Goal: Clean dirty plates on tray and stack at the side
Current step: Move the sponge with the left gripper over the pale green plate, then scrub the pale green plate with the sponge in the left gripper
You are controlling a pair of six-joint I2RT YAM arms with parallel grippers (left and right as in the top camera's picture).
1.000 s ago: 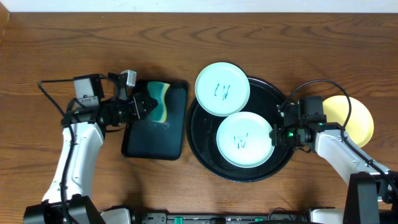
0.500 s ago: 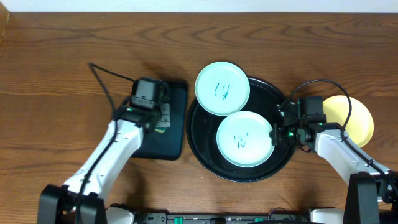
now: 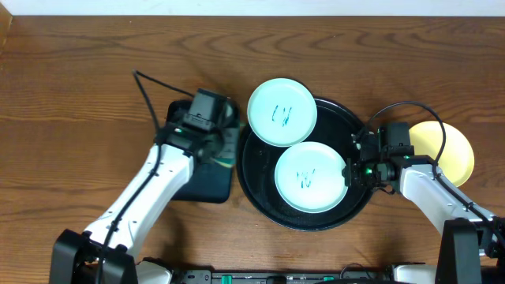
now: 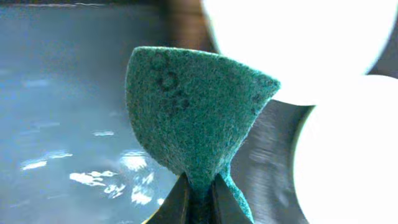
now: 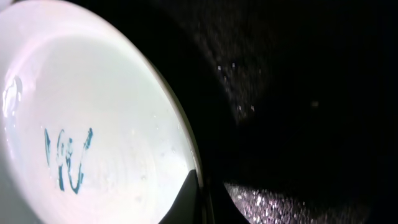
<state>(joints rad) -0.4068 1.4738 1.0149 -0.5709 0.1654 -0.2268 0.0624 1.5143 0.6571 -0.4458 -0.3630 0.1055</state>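
Two pale mint plates carry blue-green scribbles: one (image 3: 282,111) overlaps the far-left rim of the round black tray (image 3: 347,130), the other (image 3: 309,177) lies inside it. My right gripper (image 3: 351,170) is shut on the lower plate's right rim; in the right wrist view its fingers (image 5: 186,200) pinch the plate's edge (image 5: 93,137). The yellow plate (image 3: 456,150) lies on the table to the right, partly behind my right arm. My left gripper (image 3: 225,146) is shut on a green sponge (image 4: 193,118), just left of the round tray.
A rectangular black tray (image 3: 189,185) lies under my left arm, wet and glossy in the left wrist view (image 4: 62,93). Both mint plates show as white shapes at the right of that view (image 4: 292,43). The brown wooden table (image 3: 71,87) surrounds everything.
My left gripper has lowered the sponge over the rectangular tray and swung right to that tray's right edge, near the round tray. The right arm and plates have not moved.
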